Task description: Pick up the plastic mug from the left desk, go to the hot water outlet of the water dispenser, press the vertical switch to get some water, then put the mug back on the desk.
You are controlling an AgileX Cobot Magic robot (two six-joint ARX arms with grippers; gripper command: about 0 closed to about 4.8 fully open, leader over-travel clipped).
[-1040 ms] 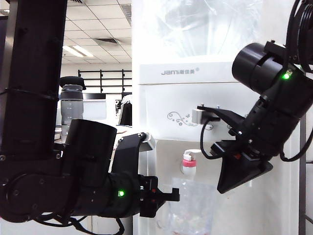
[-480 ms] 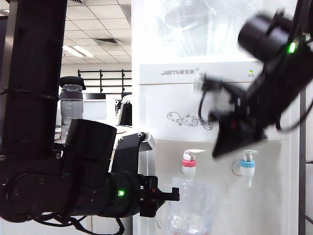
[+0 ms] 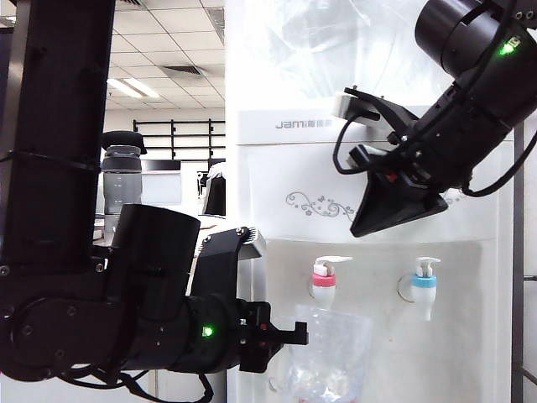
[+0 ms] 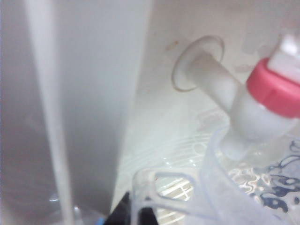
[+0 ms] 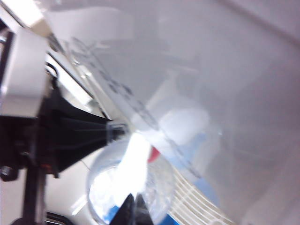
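Exterior view: water dispenser (image 3: 369,168), white cabinet w/ "jami" mark and grey scroll ornament, fills centre and right. In its recess, hot water outlet (image 3: 324,284) w/ red collar at left; blue-collared tap (image 3: 424,285) to its right. Vertical switch (image 3: 332,261), a white lever, tops the red-collared tap; nothing touches it.

Left gripper (image 3: 295,334), low at centre-left, jaws clenched on the thin side handle of the plastic mug (image 3: 329,353). Mug is clear, upright, held directly below the hot water outlet, rim just under the nozzle, off the desk. Whether it holds water: can't tell.

Right gripper (image 3: 362,225) hangs high at right, in front of the dispenser's upper panel, well above both taps and apart from them; fingers closed, grasping nothing.

Left wrist view: outlet (image 4: 262,108) seen close, red collar near the mug rim (image 4: 211,154); mug handle (image 4: 159,197) by the dark gripper tip.

Right wrist view: blurred; closed finger tips (image 5: 133,208) point toward the mug's round mouth (image 5: 117,187); red collar (image 5: 153,153) is just visible.

Background, left: dark grey bottle (image 3: 122,180) w/ black lid; ceiling lights (image 3: 134,87).
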